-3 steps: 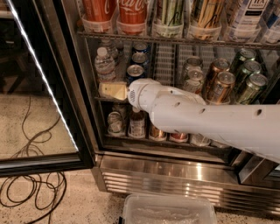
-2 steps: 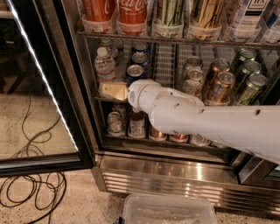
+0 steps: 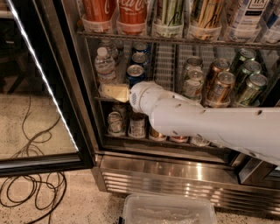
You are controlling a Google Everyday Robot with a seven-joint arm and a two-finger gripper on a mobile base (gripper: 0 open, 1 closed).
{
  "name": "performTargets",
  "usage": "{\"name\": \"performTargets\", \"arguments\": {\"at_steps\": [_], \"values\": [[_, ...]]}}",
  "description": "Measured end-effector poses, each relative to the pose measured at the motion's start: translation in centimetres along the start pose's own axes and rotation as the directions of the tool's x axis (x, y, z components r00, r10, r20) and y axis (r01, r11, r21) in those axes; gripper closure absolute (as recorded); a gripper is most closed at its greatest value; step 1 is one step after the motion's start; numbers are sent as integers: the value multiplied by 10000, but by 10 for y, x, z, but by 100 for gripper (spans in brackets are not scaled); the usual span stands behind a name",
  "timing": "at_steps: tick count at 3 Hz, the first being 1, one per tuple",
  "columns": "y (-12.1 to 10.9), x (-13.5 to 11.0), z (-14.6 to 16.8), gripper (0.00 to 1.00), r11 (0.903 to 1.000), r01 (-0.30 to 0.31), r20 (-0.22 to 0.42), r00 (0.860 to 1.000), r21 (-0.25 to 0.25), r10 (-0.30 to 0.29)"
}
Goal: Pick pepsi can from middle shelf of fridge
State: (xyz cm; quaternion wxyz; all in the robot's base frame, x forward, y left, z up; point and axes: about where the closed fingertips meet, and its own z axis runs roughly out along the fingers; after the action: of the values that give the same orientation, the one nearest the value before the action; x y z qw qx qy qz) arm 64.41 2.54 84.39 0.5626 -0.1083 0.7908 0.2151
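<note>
Starting at the bottom edge: a clear plastic bin (image 3: 168,210) sits on the speckled floor, with black cables (image 3: 30,192) looped at lower left. Behind them runs the ribbed steel base of the fridge (image 3: 175,177). Its glass door (image 3: 43,165) stands open on the left, a white light strip along its inner edge.

The white arm (image 3: 210,124) enters from the right edge and crosses the lower rack's cans (image 3: 116,122). Its gripper (image 3: 114,92) sits at the front rail of the middle shelf (image 3: 165,65), left of centre. Whether it is open or closed, I cannot tell, but it is gripping nothing.

The pepsi can (image 3: 135,74) stands on that shelf just above and right of the gripper, front of a blue row. A water bottle (image 3: 105,65) stands above and left of the gripper – contact unclear. Further right: silver cans (image 3: 192,83), copper cans (image 3: 223,85), green cans (image 3: 251,87). Red cola cans (image 3: 131,13) fill the left part of the top rack.
</note>
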Motion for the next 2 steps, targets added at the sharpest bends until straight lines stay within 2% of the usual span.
{"name": "performTargets", "arguments": {"at_steps": [2], "values": [[-9, 4, -2, 0, 9992, -136, 21, 9999, 384, 135]]}}
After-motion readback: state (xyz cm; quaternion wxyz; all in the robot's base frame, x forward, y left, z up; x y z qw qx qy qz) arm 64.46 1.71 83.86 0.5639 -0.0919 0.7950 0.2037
